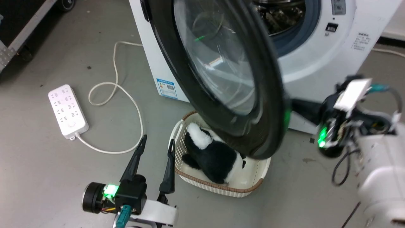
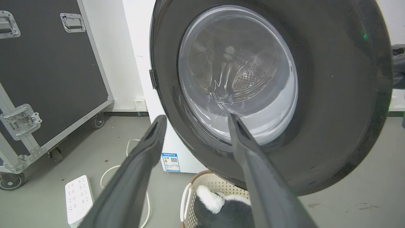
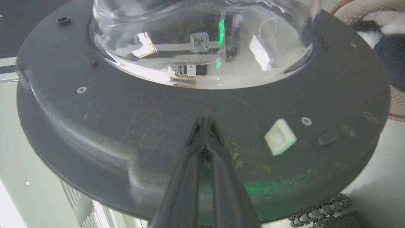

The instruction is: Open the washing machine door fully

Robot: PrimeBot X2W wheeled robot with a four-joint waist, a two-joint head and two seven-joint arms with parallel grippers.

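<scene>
The washing machine door (image 1: 269, 95) stands swung partway out from the white machine, its black rim and clear glass bowl turned toward me. In the left wrist view the door's (image 2: 332, 95) outer face is just ahead. My left gripper (image 1: 156, 144) is low on the left, open and empty, short of the door. In its wrist view the right finger overlaps the lower part of the glass. My right gripper (image 1: 297, 107) reaches in behind the door's free edge. In the right wrist view it (image 3: 205, 122) is shut on nothing, tips against the door's (image 3: 126, 120) dark inner face below the glass bowl.
A white basket (image 1: 221, 186) with a black-and-white plush toy (image 1: 212, 155) sits on the floor under the door's lower edge. A power strip (image 1: 67, 110) and its cable lie to the left. A black wheeled case (image 2: 47, 69) stands further left. The steel drum (image 1: 281, 15) shows behind the door.
</scene>
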